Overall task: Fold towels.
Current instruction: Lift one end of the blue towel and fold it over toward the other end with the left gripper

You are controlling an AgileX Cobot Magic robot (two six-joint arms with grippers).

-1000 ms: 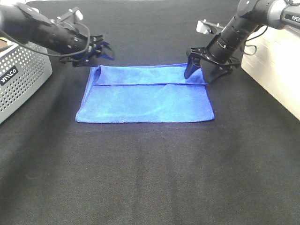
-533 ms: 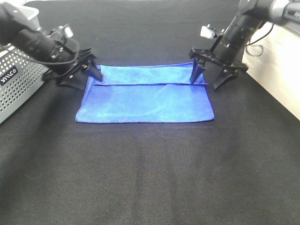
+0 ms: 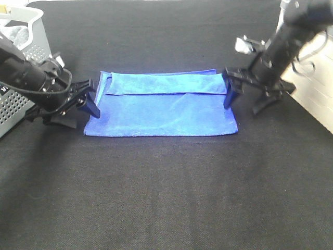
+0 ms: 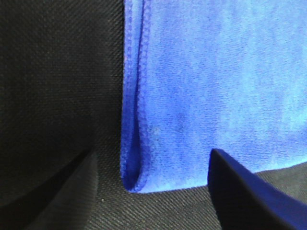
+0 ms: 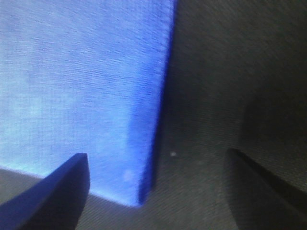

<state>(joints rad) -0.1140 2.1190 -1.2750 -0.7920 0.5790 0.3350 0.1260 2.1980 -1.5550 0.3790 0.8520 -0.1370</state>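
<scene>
Left gripper (image 3: 79,112): jaws wide, nothing between them; it sits low and angled down at the table.
Between its fingers: a layered corner of the bright royal-blue microfibre rectangular towel (image 3: 161,112), clear of both fingers. It looks lined up so that closing would catch both layers at once.
Right gripper (image 3: 243,101): jaws spread wide and empty, also low.
Between its fingers: the towel's opposite short edge and a corner, close to one finger; the other finger is over bare table. This view is blurred, so I cannot tell whether anything touches.
Between the two grippers: the towel lies flat, with a narrow flap turned over along its far long side. One fold looks done and the next not begun.
Beneath both: the black woven table cover (image 3: 166,198).
Behind the left gripper: a grey perforated plastic basket (image 3: 21,94), apart from the towel.
Judged purpose: one gripper at each end, to lift the towel evenly.
</scene>
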